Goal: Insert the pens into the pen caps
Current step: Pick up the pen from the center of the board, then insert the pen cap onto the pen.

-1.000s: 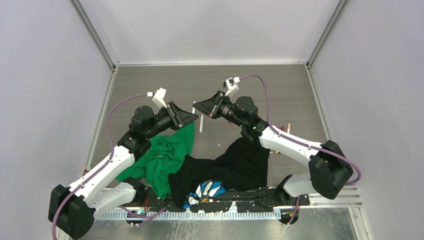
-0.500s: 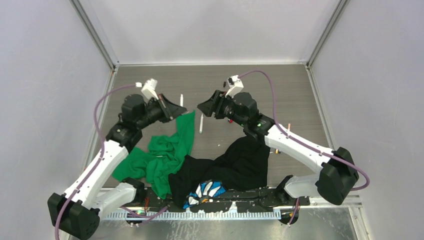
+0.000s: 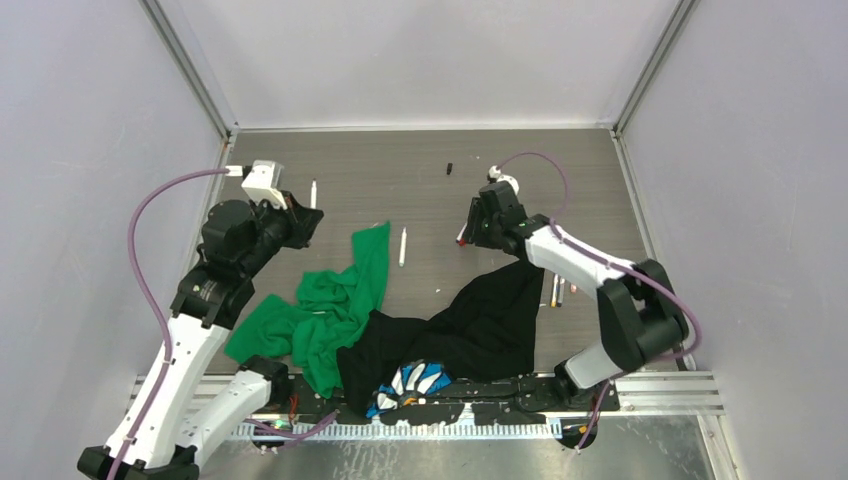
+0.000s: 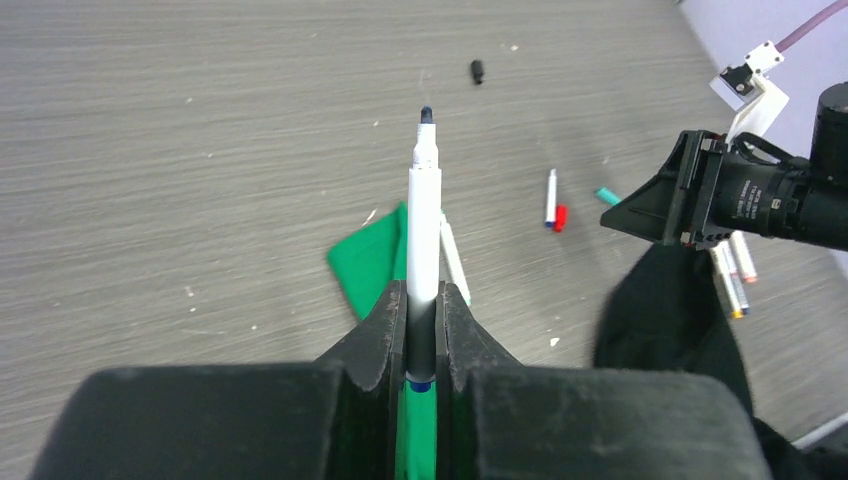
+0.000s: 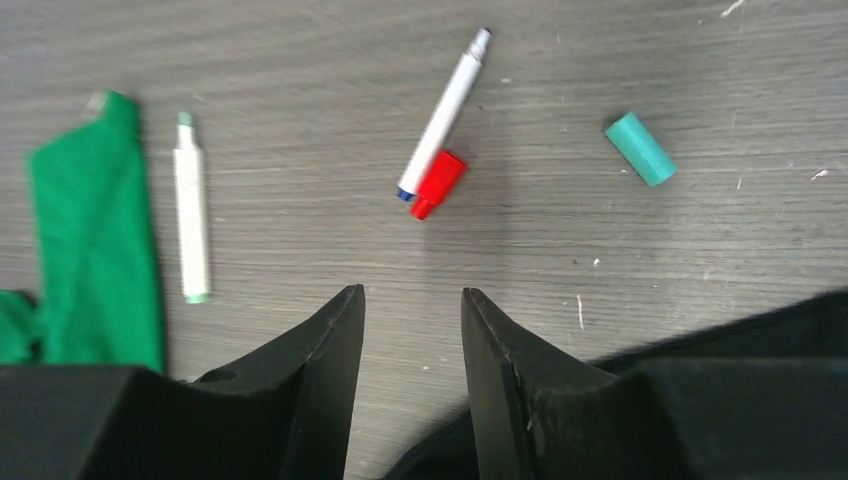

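**Right gripper** (image 5: 410,295): the jaws stand partly apart with nothing between them, low over the table (image 5: 620,60).
- Just ahead of the gap and slightly to its right lies the red cap (image 5: 437,184).
- The cap's long axis runs diagonally, away and to the right. It touches the near end of the blue-ended pen (image 5: 442,108), which lies on the same diagonal.
- Farther right is the teal cap (image 5: 640,148), apart from both.
- Out to the left, the green-tipped pen (image 5: 190,212) lies nearly in line with the fingers, beside the green cloth (image 5: 95,235).
- The black cloth (image 5: 700,340) is under the right finger.

**Left gripper** (image 4: 423,298): the jaws are clamped on the rear of the held pen (image 4: 424,215).
- The pen's white barrel and dark tip point straight out ahead.
- The black cap (image 4: 477,71) lies well beyond that tip, a little right of the pen's axis.

**Key relation:** the red cap sits almost straight in front of the empty right jaws, much nearer this arm than the left. A short advance would probably reach it, with the wrist turned to span the cap's width. The touching pen may get nudged.

**Count:**
- Pens: one held, two lying singly, and a cluster of pens (image 4: 733,280) beside the right arm. The cluster has at least two, but the exact number is unclear.
- Loose caps: three, namely red, teal and black.
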